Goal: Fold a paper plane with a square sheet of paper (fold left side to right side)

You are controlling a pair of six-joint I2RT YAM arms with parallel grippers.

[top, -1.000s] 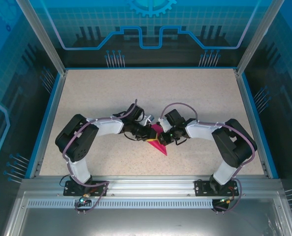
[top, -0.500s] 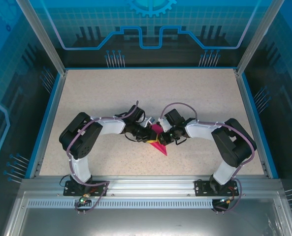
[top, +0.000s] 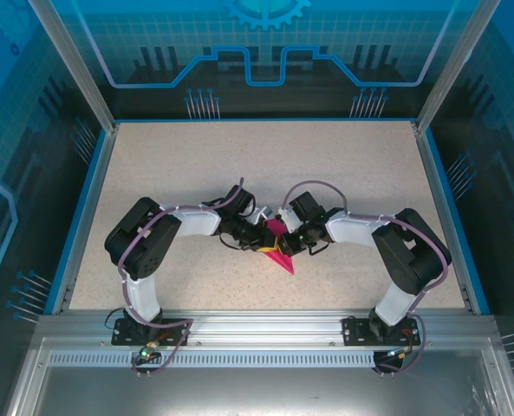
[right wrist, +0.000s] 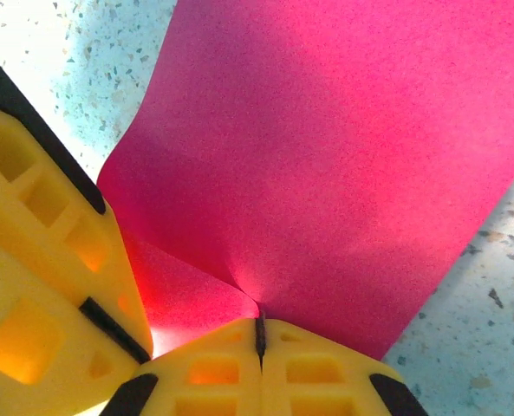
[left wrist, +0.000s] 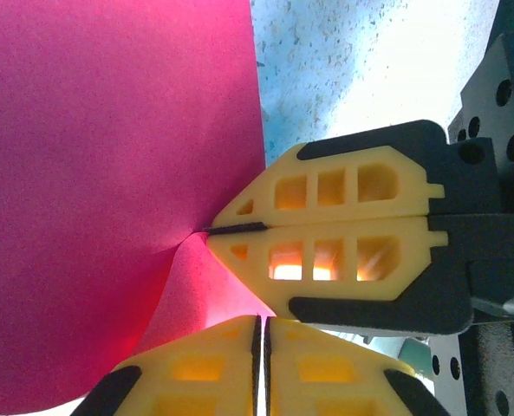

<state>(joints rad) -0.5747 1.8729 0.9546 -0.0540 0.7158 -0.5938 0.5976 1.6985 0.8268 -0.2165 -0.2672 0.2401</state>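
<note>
Pink square sheet of paper (right wrist: 326,156) is clamped by right pincer (right wrist: 258,325).

My top camera looked down from high above and behind the square sheet of paper (top: 282,258), far off, facing forward over the table (top: 196,165). Each wrist camera sat very close to the sheet, looking past my left gripper (left wrist: 262,319) or right gripper (right wrist: 258,322). All three views shared that sheet, and each wrist view also caught the other gripper.
</note>
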